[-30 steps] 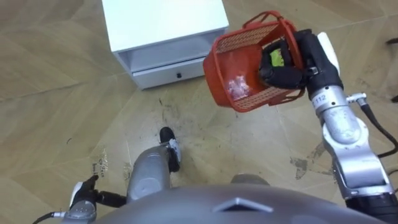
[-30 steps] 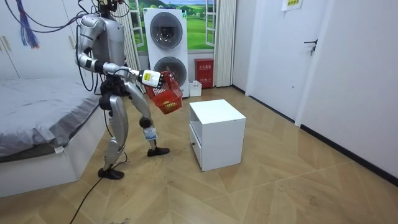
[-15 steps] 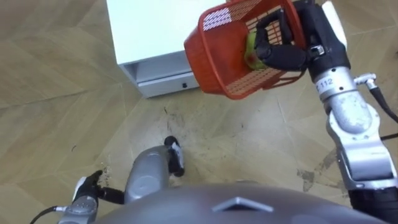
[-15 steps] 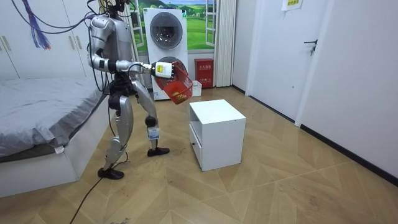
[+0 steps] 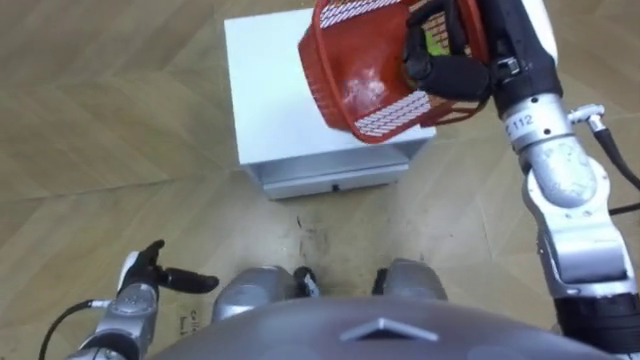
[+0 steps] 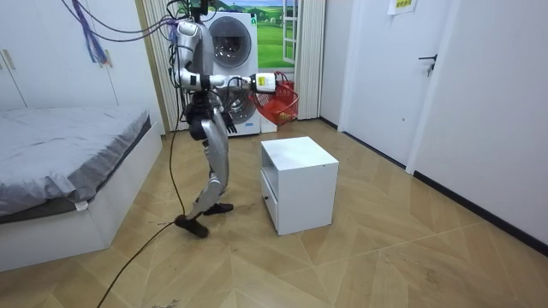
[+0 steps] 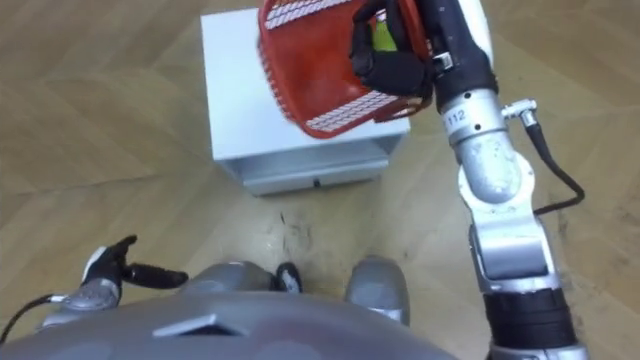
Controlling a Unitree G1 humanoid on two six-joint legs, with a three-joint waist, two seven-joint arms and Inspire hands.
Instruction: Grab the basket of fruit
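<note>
Right robot hand (image 5: 450,68) | clasps fruit basket (image 5: 352,85) rim | basket tilted, left of it

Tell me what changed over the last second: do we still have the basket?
Yes. The robot walked from the bedside toward the white cabinet, and the right hand raised the red basket, which the eye views now show against the cabinet's top. The right hand stayed shut on the basket, the left hand stayed low and open, and the cabinet did not move.

A white cabinet (image 5: 265,100) stands on the wooden floor (image 5: 100,120).
</note>
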